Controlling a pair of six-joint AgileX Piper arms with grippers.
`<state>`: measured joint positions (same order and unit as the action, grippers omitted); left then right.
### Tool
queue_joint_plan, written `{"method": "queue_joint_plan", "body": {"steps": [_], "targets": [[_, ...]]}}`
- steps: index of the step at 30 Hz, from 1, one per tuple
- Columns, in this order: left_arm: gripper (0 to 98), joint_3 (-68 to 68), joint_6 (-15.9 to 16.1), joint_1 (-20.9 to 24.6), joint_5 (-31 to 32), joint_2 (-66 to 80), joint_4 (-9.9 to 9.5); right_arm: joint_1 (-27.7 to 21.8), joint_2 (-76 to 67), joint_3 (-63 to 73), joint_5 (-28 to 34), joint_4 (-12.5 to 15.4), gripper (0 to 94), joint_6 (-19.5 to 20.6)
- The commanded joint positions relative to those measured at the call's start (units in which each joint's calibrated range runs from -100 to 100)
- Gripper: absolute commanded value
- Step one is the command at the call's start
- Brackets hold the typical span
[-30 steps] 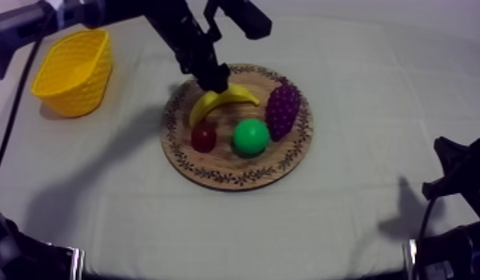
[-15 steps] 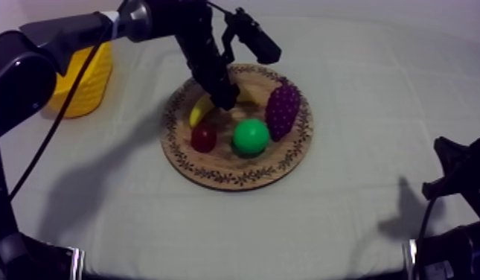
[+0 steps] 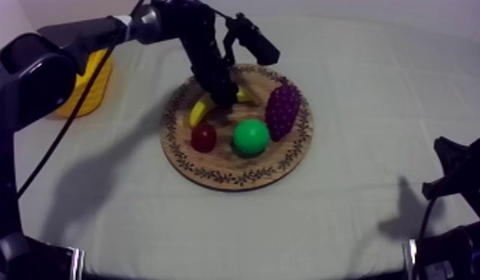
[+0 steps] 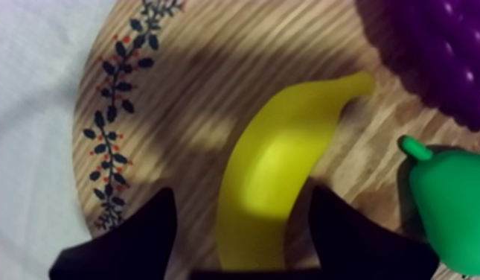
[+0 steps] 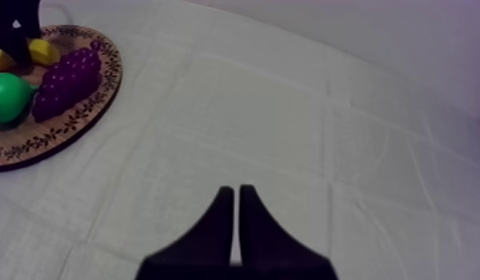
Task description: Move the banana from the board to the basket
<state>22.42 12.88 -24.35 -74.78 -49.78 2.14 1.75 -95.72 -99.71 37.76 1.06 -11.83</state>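
**Operator:** Where am I with the banana?

**Spotter:** Your left gripper [image 4: 241, 197] is spread, with one finger on each side of the banana [image 4: 276, 164]. The banana lies flat on the board [image 3: 213, 177], and nothing is gripped yet.

**Operator:** So I just close?

**Spotter:** I'd say yes. Your fingers straddle the banana near its middle, so it should stay fairly balanced as you lift. Squeeze across the width and rise straight up. Clear the rim before you swing to the basket [image 3: 92, 88], which is well apart at the table's left.

**Operator:** Is there anything I might knock?

**Spotter:** The pear [image 4: 451, 212] is just beside one finger, and the grapes [image 4: 443, 52] are near the banana's tip. Don't drift that way.

**Operator:** What does each camera give me?

**Spotter:** The left wrist view gives you the gaps between fingers and banana. From above, your arm sits over that spot. The top view gives you the route: the basket, the rim and the small red fruit [image 3: 204, 137] beside the banana's lower end. The right wrist view has your right gripper [image 5: 237, 195] clenched on nothing over bare cloth [image 5: 302, 112], well away from the board.
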Motion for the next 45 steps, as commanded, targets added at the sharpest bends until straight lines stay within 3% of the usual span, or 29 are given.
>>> {"method": "queue_joint_plan", "body": {"steps": [1,15,21,35,45], "targets": [[59.2,0.10,0.00,0.08,-0.04,-0.30,0.07,0.01,-0.03,0.05,-0.02,-0.01,0.6,-0.02],[33.3,0.81,-0.99,-0.07,-0.04,-1.47,0.37,0.01,-0.03,0.05,-0.02,-0.01,0.6,-0.02],[27.0,-2.93,-2.01,-0.25,0.02,3.70,0.06,0.01,-0.03,0.05,-0.02,-0.01,0.6,-0.02],[25.8,-19.22,-3.32,2.50,1.90,33.40,-1.24,0.01,-0.03,0.05,-0.02,-0.01,0.6,-0.02],[32.4,-30.97,-1.87,11.18,3.97,51.89,-1.94,0.01,-0.03,0.05,-0.02,-0.01,0.6,-0.02]]}}
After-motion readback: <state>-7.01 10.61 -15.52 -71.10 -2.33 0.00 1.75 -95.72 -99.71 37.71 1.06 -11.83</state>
